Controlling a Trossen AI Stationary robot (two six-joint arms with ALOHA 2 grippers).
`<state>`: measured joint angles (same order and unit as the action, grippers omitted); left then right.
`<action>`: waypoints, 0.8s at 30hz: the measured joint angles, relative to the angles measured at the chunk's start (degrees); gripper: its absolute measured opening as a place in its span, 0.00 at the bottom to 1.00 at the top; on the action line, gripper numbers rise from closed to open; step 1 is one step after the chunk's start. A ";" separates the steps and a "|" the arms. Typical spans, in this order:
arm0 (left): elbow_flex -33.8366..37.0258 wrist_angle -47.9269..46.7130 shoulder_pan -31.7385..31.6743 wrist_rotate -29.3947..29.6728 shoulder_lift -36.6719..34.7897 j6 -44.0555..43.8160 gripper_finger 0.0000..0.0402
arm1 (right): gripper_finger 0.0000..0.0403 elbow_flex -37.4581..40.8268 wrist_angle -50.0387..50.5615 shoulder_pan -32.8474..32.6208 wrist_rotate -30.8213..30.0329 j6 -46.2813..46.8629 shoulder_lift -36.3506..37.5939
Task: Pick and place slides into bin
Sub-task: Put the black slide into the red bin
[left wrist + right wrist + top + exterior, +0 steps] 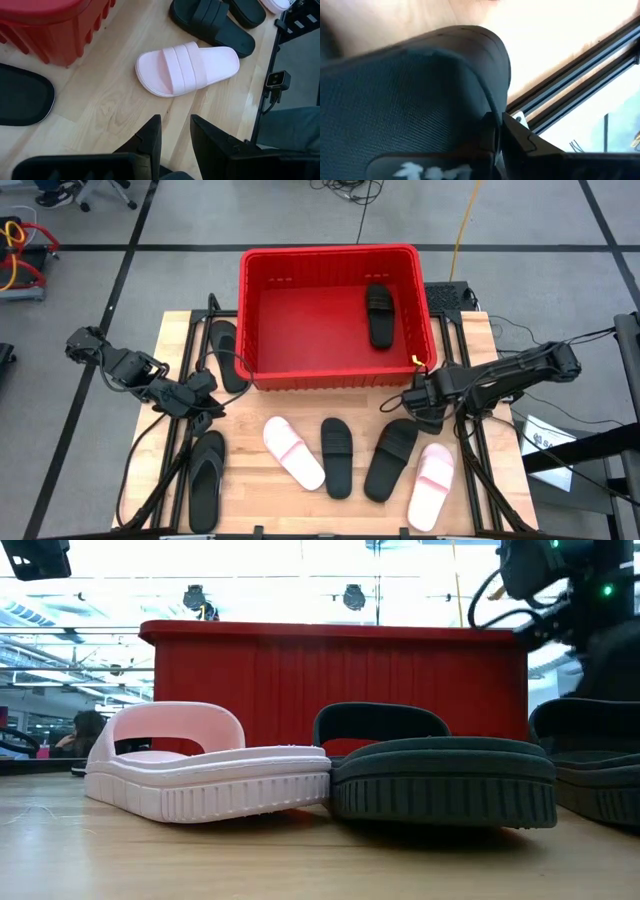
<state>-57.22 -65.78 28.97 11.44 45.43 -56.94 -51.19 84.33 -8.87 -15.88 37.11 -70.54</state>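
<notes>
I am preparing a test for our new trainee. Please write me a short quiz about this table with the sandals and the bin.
1. How many items lie inside the red bin?
2. True or false: the left end effector is open and empty.
3. At which item on the table is the right end effector? A. a black slide B. a pink slide C. a flip-flop

Key
1. One, a dark sandal.
2. True.
3. A, the black slide.
</notes>
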 joint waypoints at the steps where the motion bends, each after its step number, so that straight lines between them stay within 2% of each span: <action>1: 0.01 0.00 0.00 0.00 -0.01 0.17 0.24 | 0.00 -1.04 0.93 -0.63 0.83 0.44 0.00; 6: -0.01 0.00 -0.02 0.00 -0.02 0.21 0.24 | 0.00 -7.84 5.39 -4.03 3.04 3.65 0.00; 11: 0.00 0.02 -0.02 -0.62 -0.01 0.81 0.24 | 0.00 -14.21 5.56 -7.30 4.41 4.19 -0.02; 15: -0.01 0.02 -0.02 -0.64 -0.02 1.13 0.24 | 0.00 -18.81 5.75 -9.27 5.15 4.20 0.00; 20: 0.01 0.02 -0.01 -0.63 0.00 1.11 0.24 | 0.00 -24.14 5.73 -11.94 9.84 1.63 0.00; 24: 0.01 0.02 -0.02 -0.63 -0.02 1.15 0.24 | 0.00 -28.10 5.75 -13.54 10.31 0.79 0.00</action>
<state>-57.21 -65.76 28.95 10.81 45.41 -55.79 -79.30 90.08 -22.42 -5.56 37.89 -70.54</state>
